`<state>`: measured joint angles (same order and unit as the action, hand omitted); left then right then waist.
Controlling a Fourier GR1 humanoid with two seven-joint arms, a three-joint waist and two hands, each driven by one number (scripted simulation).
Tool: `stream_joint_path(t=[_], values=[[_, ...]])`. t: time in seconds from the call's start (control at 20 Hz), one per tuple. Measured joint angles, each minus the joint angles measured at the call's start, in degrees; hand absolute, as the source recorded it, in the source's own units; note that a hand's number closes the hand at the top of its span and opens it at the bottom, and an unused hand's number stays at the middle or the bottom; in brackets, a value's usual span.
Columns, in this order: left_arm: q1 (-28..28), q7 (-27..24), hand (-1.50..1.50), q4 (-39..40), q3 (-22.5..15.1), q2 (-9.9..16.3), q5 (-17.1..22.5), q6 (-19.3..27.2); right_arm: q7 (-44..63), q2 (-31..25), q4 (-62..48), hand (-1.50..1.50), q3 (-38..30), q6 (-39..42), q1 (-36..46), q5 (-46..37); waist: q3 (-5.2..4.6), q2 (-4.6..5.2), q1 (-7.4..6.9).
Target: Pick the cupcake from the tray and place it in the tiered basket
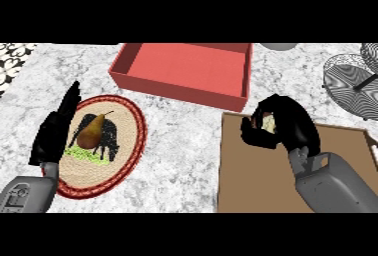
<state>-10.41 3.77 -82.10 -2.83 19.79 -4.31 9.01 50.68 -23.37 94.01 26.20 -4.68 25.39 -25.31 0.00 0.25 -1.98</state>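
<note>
The right hand is hovering over the far left corner of the brown tray, its fingers and thumb curling round the cupcake, of which only a pale sliver is showing. The left hand is resting with straight fingers at the left edge of the plate holding a pear. The tiered basket is sitting at the far right, to the right of a red box.
</note>
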Motion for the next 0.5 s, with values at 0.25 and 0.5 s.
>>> stream_joint_path(t=[0.25,0.5], values=[[1.19,-0.02,0.0,-0.43,0.93,0.52,0.24,-0.41,-1.09,-0.84,1.17,1.5,-4.85,-4.55,6.55,-5.61,-0.02,-0.27,0.99],[2.32,0.06,0.0,-1.53,1.18,0.11,-0.29,-0.15,-0.48,-4.47,3.75,1.5,-11.05,-3.25,11.9,-7.53,-0.03,-0.38,1.62]])
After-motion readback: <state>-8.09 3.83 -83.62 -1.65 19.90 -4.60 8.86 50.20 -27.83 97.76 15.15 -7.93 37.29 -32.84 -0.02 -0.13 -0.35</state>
